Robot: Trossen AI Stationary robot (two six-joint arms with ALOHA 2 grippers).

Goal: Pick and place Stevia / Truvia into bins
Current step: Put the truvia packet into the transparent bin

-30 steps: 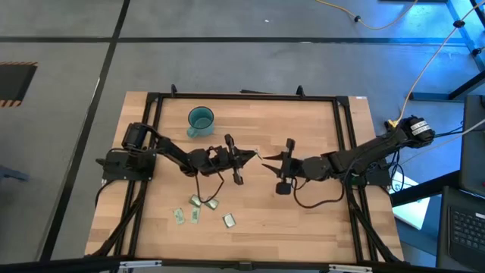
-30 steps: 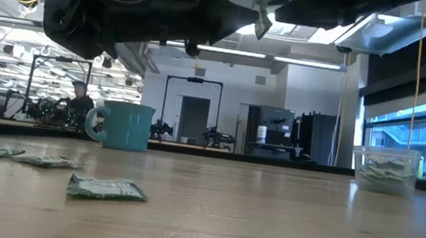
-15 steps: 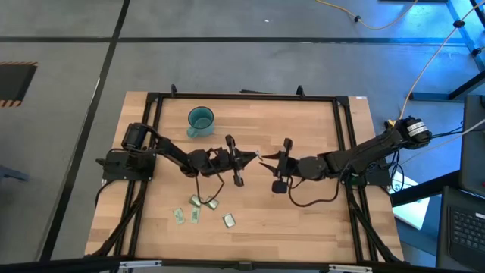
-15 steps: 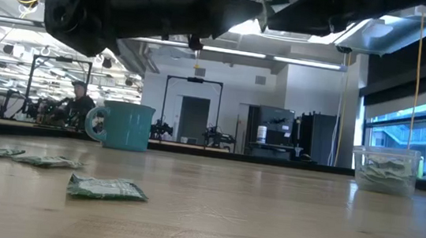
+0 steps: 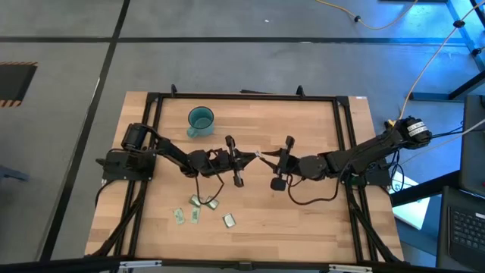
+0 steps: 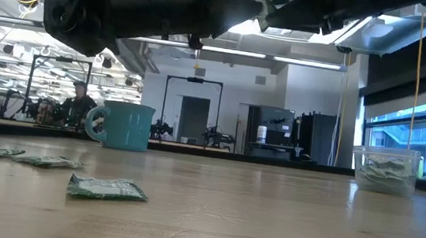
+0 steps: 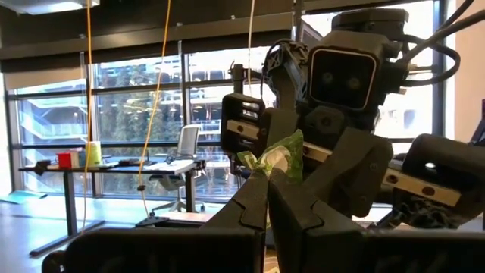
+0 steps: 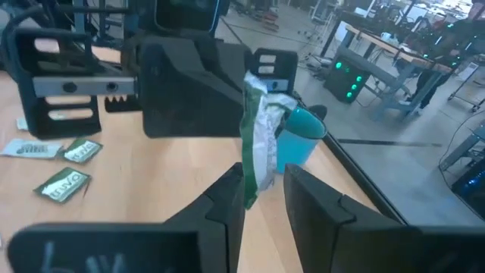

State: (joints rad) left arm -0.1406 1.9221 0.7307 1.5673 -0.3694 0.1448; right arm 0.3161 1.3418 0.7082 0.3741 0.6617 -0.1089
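High view: both arms meet mid-desk [image 5: 318,121]. Left tool [image 5: 254,157] is clamped on a green-and-white sachet [image 7: 279,155], held up in the air; right tool [image 5: 267,158] has its fingers apart on either side of it. Loose sachets [image 5: 203,211] lie near the front, teal cup [image 5: 200,119] toward the back.

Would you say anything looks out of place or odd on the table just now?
One sachet hangs in mid-air over the table's middle, pinched by the shut left claw while the open right claw straddles it. Other sachets lie scattered near the front edge, outside the teal cup.
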